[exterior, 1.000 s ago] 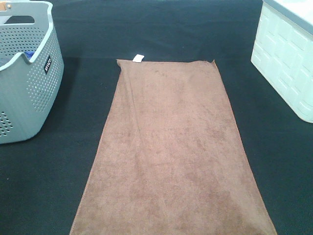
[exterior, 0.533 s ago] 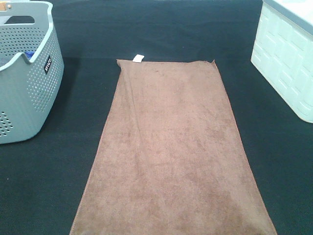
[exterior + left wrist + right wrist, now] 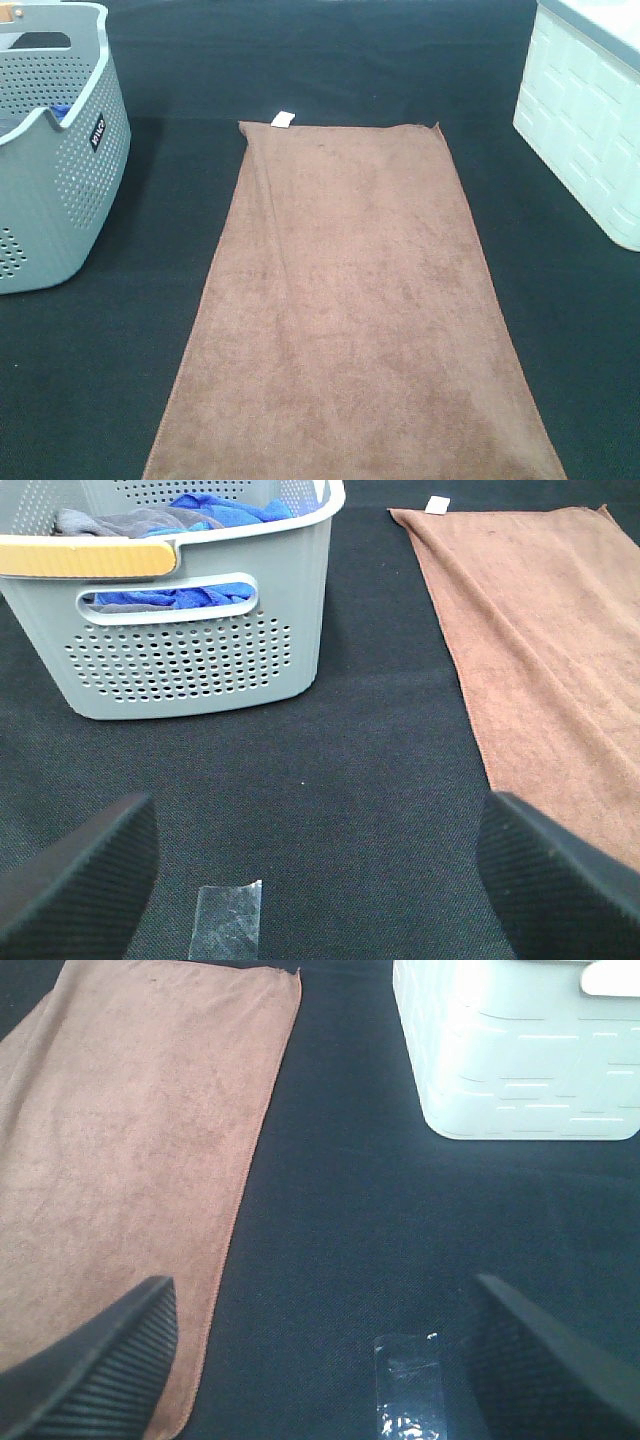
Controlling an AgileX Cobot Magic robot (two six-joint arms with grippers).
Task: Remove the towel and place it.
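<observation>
The left tool (image 3: 318, 865) is spread wide and holds nothing. The right tool (image 3: 320, 1350) is wide too, with nothing in it. Both hang over the dark table (image 3: 560, 330). The soft brown towel (image 3: 350, 310) lies flat in the middle, running to the near edge. A grey basket (image 3: 60, 190) with holes stands at the far left corner, a white box (image 3: 585, 130) at the far right.

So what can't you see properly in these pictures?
- Brown plush towel: its near end is cut off by the high view's bottom edge.
- Grey perforated plastic basket: cut by the left edge; its wall hides most of the blue and grey cloths.
- White plastic bin: contents hidden, cut off.
- Small black basket label: too small to read.
</observation>
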